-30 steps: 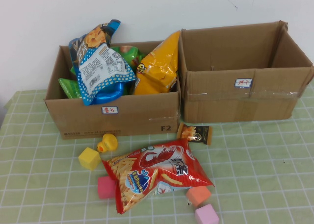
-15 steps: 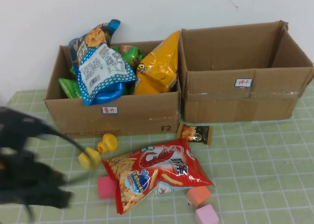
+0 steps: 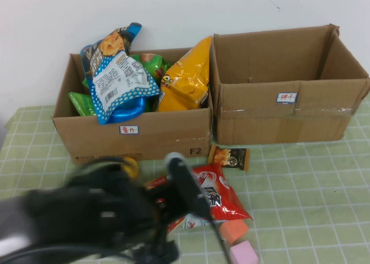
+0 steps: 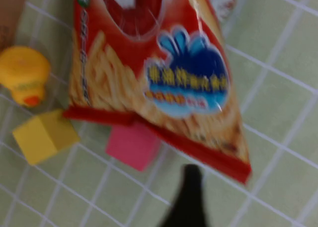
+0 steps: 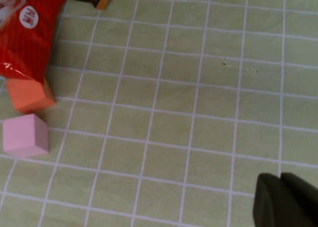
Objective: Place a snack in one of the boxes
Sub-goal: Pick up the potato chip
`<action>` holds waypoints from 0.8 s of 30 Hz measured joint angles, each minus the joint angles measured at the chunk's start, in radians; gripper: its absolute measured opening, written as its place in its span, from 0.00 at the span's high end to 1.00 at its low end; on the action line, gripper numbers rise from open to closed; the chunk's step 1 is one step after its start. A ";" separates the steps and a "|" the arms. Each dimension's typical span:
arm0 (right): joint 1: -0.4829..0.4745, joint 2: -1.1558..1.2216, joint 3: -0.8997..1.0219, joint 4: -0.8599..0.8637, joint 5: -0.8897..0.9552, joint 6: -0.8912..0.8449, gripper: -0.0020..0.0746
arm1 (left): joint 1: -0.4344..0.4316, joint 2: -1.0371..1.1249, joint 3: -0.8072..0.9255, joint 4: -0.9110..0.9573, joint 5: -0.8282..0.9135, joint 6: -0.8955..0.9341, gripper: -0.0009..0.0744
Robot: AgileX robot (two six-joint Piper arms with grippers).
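Observation:
A red shrimp-chip bag (image 3: 217, 196) lies on the green checked cloth in front of the boxes; it fills the left wrist view (image 4: 154, 73). A small brown snack packet (image 3: 229, 157) lies against the boxes. The left box (image 3: 139, 138) is full of snack bags; the right box (image 3: 283, 116) is empty. My left gripper (image 3: 185, 189), blurred by motion, is over the red bag's near left part; in the left wrist view (image 4: 248, 187) one dark finger (image 4: 191, 199) shows just off the bag's sealed edge, open and empty. My right gripper (image 5: 282, 199) is shut and empty over bare cloth, out of the high view.
A yellow duck (image 4: 22, 73), a yellow cube (image 4: 44, 136) and a pink cube (image 4: 131, 145) sit by the bag's left edge. An orange cube (image 3: 234, 229) and a light pink cube (image 3: 244, 253) lie at its near right corner. A white wall stands behind the boxes.
My left arm has swept in from the left edge towards the right and now covers the red bag's left part, most of the duck and the two cubes beside it in the high view.

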 joint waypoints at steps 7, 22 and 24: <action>0.000 0.000 0.000 0.028 0.000 -0.004 0.98 | -0.040 0.233 -0.211 0.112 0.132 -0.193 0.08; 0.000 0.000 0.000 0.052 -0.004 -0.010 0.98 | -0.040 0.536 -0.416 0.221 0.173 -0.228 0.07; 0.000 0.000 0.000 0.052 -0.004 -0.010 0.98 | -0.040 0.549 -0.418 0.234 0.175 -0.232 0.07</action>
